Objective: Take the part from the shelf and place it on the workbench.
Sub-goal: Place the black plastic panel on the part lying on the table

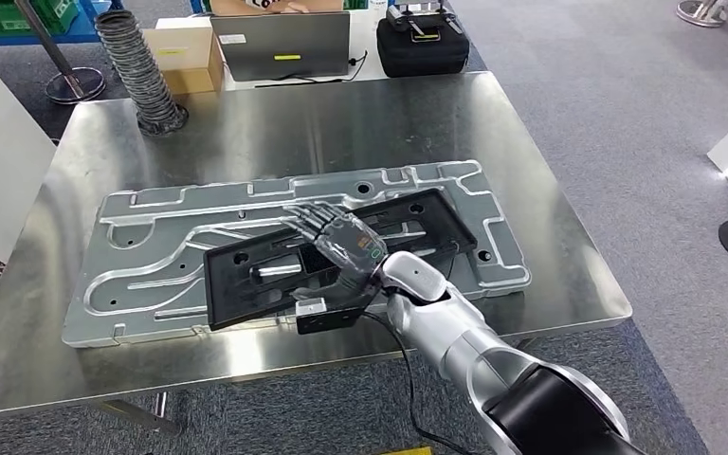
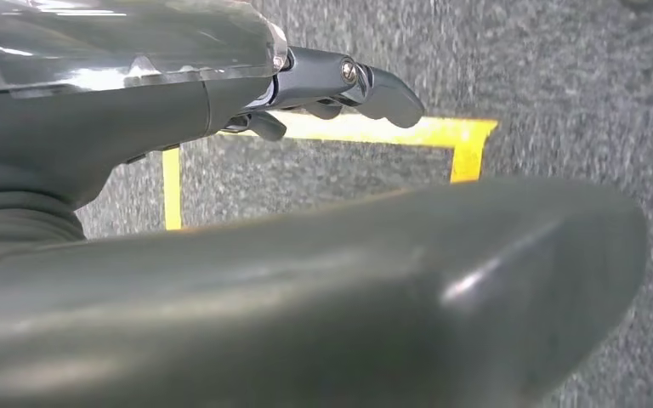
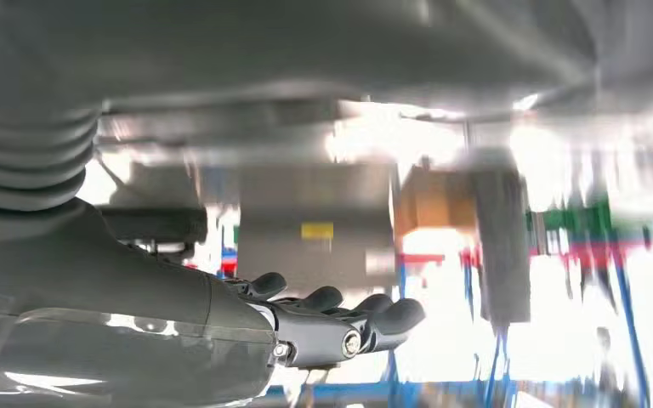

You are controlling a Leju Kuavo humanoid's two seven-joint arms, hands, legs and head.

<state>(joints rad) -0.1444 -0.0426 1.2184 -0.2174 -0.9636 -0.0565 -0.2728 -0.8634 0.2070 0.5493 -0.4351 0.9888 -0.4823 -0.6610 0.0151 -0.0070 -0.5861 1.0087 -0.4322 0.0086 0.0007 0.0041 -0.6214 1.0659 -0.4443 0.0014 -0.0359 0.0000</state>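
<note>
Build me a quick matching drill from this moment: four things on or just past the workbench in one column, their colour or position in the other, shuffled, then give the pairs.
Things:
1. black part
2. silver grooved plate
3. ribbed hose
4. laptop

Descriptions:
A. stands at the workbench's far left corner
B. lies flat on the workbench, under the dark frame
C. sits past the far edge, grey back turned toward the robot
D. rests on the plate, under the right hand

Pairs: 1-D, 2-B, 3-A, 4-C
</note>
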